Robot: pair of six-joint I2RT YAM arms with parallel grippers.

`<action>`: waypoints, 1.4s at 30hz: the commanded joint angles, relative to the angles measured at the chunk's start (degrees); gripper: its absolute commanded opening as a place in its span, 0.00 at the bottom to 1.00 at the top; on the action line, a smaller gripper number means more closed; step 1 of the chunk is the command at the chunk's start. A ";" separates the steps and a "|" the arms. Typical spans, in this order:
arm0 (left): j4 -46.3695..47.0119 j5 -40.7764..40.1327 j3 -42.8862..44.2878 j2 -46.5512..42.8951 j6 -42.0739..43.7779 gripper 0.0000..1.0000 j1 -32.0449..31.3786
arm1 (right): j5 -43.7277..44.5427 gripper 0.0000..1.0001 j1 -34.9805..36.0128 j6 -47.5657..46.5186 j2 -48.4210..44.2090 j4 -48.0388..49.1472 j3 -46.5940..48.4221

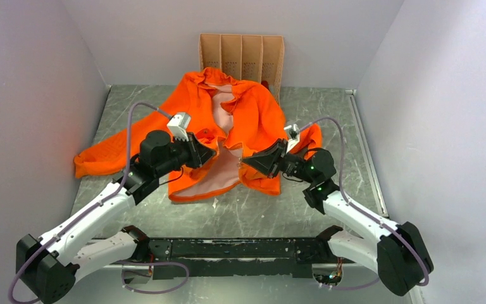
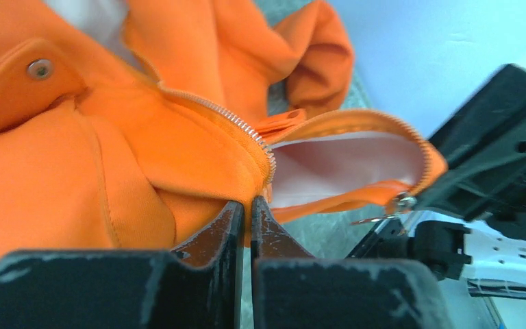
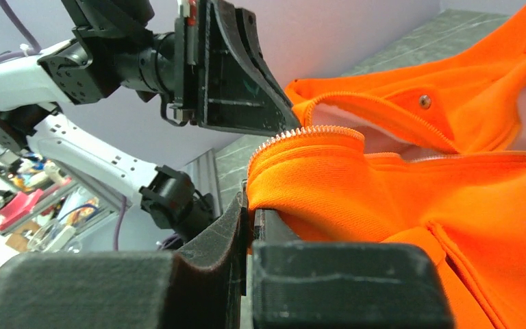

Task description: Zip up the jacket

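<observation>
The bright orange jacket (image 1: pixel 256 114) lies open on the table with its pale pink lining (image 1: pixel 223 104) showing. My left gripper (image 1: pixel 211 152) is shut on the lower front edge of one panel; in the left wrist view the jaws (image 2: pixel 250 205) pinch orange fabric just below the zipper teeth (image 2: pixel 236 123). Facing it, my right gripper (image 1: pixel 247 161) is shut on the other panel's edge, seen in the right wrist view (image 3: pixel 250 202) under a row of zipper teeth (image 3: pixel 301 133). A metal zipper slider (image 2: pixel 402 202) hangs near the right gripper. Both held edges are lifted off the table.
A brown cardboard divider box (image 1: pixel 242 57) stands against the back wall behind the collar. One sleeve (image 1: pixel 101 161) trails toward the left wall. Grey walls close in the marbled table (image 1: pixel 335 126) on three sides.
</observation>
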 commanded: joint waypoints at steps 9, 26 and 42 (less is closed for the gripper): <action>23.33 13.78 -6.58 -6.85 2.14 0.08 0.24 | -5.34 0.00 1.53 9.59 7.94 16.97 1.73; 24.68 19.67 -6.84 -5.99 4.51 0.08 0.24 | -6.32 0.00 3.24 13.27 13.37 22.44 4.28; 26.54 22.19 -7.16 -5.26 4.35 0.08 0.24 | -5.12 0.00 3.55 12.76 13.78 20.87 4.06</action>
